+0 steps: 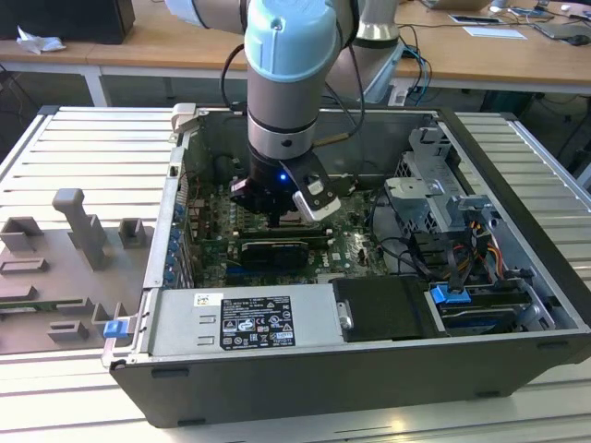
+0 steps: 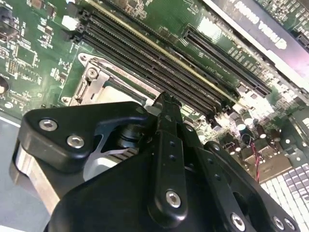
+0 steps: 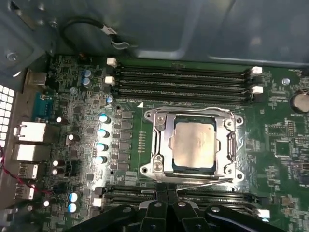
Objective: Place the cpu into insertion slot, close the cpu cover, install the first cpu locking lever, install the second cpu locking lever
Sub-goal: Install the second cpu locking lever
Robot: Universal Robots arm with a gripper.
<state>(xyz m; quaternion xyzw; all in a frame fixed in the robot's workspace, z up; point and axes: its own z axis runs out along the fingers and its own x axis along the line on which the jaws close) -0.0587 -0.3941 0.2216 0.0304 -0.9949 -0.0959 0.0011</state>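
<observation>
CPU (image 3: 194,144) sat flat in the insertion slot (image 3: 170,166), silver top showing through the window of the cpu cover (image 3: 160,145), which lay down over it. So placing and closing read to me as done; I judged we were on the levers. A thin metal lever (image 3: 203,182) ran along the socket edge nearest the gripper (image 3: 165,197). Fingertips were pressed together right at that edge, holding nothing I could make out. Memory slots (image 3: 181,79) lay on the far side of the socket from the gripper, with another bank just beside the fingertips. Couldn't tell whether either lever was hooked. My read: the next move needed a push on the lever near the socket, without touching the slots.
</observation>
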